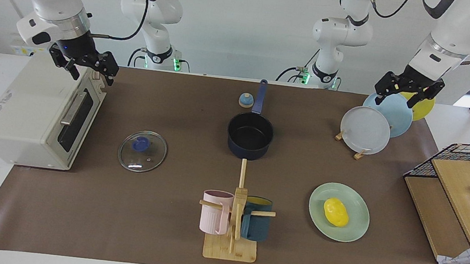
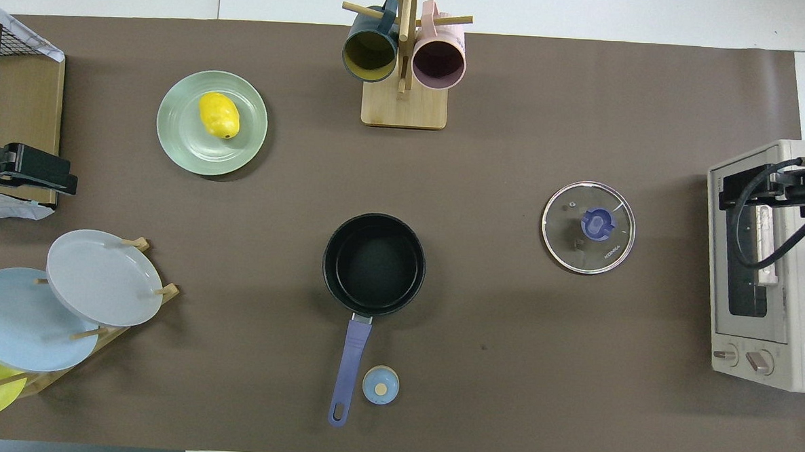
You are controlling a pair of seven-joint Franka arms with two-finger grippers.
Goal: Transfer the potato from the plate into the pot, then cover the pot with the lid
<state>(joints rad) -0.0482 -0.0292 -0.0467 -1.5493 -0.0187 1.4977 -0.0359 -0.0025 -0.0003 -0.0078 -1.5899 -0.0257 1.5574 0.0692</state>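
Observation:
The yellow potato (image 1: 336, 211) (image 2: 219, 115) lies on the mint-green plate (image 1: 354, 232) (image 2: 198, 154) toward the left arm's end of the table. The navy pot (image 1: 250, 134) (image 2: 373, 264) stands mid-table, dark inside with nothing in it, its blue handle pointing toward the robots. The glass lid (image 1: 142, 151) (image 2: 588, 226) lies flat on the mat between the pot and the toaster oven. My left gripper (image 1: 400, 99) (image 2: 38, 173) hangs open over the plate rack, holding nothing. Over the toaster oven's top, my right gripper (image 1: 89, 72) (image 2: 778, 188) is likewise open with nothing in it.
A toaster oven (image 1: 37, 118) sits at the right arm's end. A mug tree (image 1: 234, 220) with pink and teal mugs stands farther from the robots than the pot. A plate rack (image 1: 365, 130), a small bell (image 1: 245, 100) and a wire basket with boards (image 1: 458, 193) are also here.

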